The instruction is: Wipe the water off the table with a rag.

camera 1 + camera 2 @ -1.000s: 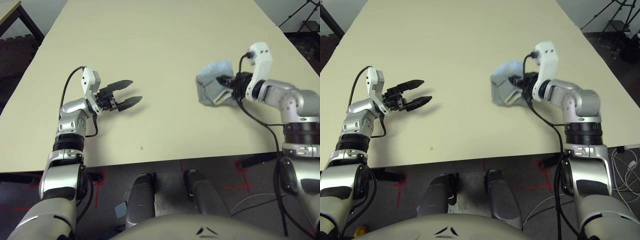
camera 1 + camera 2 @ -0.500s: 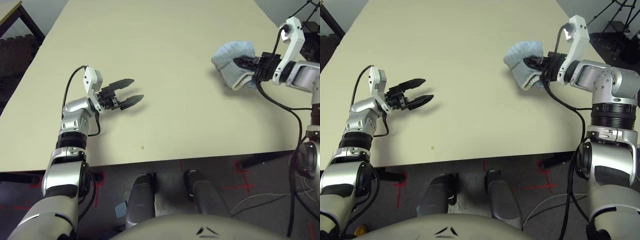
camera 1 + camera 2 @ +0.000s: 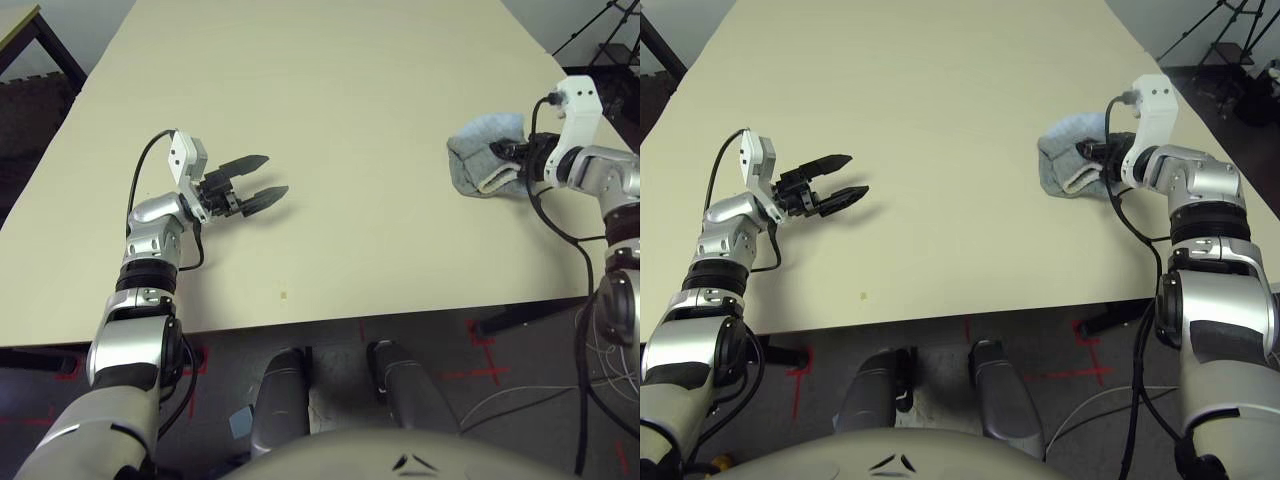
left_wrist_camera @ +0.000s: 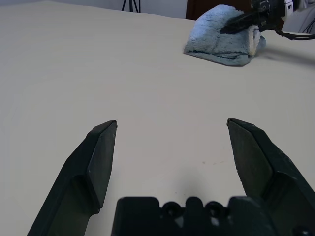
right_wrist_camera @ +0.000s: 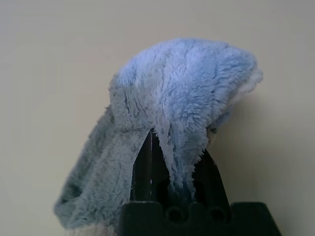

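Left eye view: taking clock directions from the middle of this view, the rag (image 3: 468, 160) lies toward two o'clock on the pale desk (image 3: 350, 110), well in from its far edge. The right gripper (image 5: 179, 140) has its fingers closed on the cloth, a fold of it pinched between them and the fluffy blue part bulging up beyond their tips. A greyer flap of the rag spreads beside the fingers, and its whitish hem (image 3: 498, 180) shows on the side nearer the robot. In the left wrist view, the rag's lower edge rests on the desk. The left gripper (image 3: 277, 173) is toward eleven o'clock, its two fingers spread apart and empty, pointing roughly to three o'clock, where the rag sits well apart from it. A shadow falls on the desk beside those fingers. A little tan speck (image 3: 283, 295) lies at about six o'clock from the left gripper, near the robot's edge of the desk, and a few tiny dark specks (image 4: 204, 162) dot the surface ahead of the left fingers. Out past the desk, a dark-framed table (image 3: 14, 22) stands at ten o'clock, and red tape (image 3: 490, 372) marks the floor at four.
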`<state>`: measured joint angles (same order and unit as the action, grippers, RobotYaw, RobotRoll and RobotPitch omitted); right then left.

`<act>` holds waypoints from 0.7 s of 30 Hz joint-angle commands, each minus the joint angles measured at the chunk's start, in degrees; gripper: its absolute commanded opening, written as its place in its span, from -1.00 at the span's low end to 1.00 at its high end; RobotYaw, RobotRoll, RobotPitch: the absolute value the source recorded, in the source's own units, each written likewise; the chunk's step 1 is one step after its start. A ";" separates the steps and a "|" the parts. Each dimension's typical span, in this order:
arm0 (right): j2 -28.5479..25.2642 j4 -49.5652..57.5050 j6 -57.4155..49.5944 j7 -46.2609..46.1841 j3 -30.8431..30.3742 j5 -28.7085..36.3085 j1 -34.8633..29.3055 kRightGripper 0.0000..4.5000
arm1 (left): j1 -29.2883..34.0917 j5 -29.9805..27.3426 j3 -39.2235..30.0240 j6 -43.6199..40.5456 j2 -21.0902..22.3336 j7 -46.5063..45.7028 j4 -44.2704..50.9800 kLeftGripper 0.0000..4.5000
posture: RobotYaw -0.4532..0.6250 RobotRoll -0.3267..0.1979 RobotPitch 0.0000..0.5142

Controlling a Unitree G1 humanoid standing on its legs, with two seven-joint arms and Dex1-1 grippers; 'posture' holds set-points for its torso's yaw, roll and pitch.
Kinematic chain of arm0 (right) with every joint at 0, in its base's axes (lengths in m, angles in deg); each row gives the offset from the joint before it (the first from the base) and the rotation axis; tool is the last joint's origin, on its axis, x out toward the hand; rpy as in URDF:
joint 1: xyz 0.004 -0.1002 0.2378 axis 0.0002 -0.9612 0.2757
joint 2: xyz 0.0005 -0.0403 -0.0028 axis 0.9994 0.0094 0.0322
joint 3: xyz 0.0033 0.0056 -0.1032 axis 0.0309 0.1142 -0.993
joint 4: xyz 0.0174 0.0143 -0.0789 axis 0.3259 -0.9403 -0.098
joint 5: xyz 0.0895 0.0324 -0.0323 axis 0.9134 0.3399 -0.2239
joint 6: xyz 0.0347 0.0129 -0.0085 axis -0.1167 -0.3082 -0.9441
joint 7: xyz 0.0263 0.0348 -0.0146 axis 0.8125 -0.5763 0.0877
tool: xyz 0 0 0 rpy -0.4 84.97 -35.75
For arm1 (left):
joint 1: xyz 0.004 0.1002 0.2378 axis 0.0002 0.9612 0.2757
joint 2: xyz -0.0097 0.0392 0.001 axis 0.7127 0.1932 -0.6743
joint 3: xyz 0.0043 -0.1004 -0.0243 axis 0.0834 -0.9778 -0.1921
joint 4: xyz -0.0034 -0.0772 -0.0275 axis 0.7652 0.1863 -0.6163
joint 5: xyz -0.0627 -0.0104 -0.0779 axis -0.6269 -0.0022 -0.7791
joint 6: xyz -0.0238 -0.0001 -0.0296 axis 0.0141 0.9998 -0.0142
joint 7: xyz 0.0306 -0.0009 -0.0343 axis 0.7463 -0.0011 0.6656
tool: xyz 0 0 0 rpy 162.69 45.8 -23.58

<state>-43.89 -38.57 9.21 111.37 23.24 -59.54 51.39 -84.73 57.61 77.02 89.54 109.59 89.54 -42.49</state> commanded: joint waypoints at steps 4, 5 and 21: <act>-0.38 -4.09 12.77 -1.91 -2.61 -6.37 0.68 -0.40 | 1.22 0.24 -0.63 0.36 0.20 -1.23 1.07 1.00 | -0.52 0.25 -0.51; -0.67 -4.14 13.93 -1.74 -2.48 -6.68 0.77 -0.21 | 1.44 0.22 -0.77 0.38 0.28 -1.52 1.32 1.00 | -0.49 0.25 -0.50; -3.06 -3.12 22.97 -3.50 13.56 4.52 0.46 0.99 | 4.37 3.49 -7.56 9.36 -0.90 -29.92 3.68 1.00 | -0.35 0.25 -0.46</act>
<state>-47.33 -41.83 31.32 108.73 34.71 -57.06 51.92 -81.60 59.16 70.24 97.37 108.72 63.99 -39.64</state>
